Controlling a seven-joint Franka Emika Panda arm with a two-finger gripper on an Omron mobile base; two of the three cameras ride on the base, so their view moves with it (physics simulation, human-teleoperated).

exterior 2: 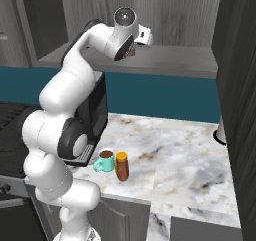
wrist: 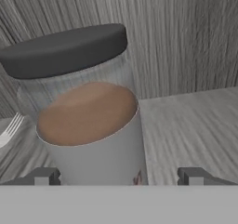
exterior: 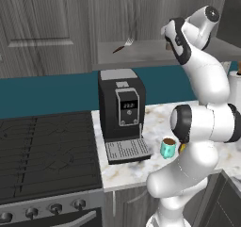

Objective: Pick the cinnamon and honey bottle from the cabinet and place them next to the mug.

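The cinnamon (wrist: 90, 125), a grey-capped jar with a brown and pale body, stands tilted in the hand view on the cabinet's shelf (wrist: 195, 121). My gripper (wrist: 120, 176) is open, one finger on each side of the jar's base, with a gap on the right. From the base views the gripper (exterior: 167, 43) (exterior 2: 134, 49) reaches into the cabinet niche (exterior 2: 175, 60). The honey bottle (exterior 2: 121, 166) stands on the counter right beside the teal mug (exterior 2: 104, 161). In the left base view the mug (exterior: 168, 148) shows beside the arm, and the honey bottle (exterior: 181, 147) peeks out behind it.
A fork (exterior: 123, 45) (wrist: 9, 130) lies on the shelf left of the jar. A black coffee machine (exterior: 120, 113) stands on the marble counter (exterior 2: 190, 155) left of the mug, with a stove (exterior: 47, 150) beyond it. A paper towel roll (exterior: 235, 89) is at the far right.
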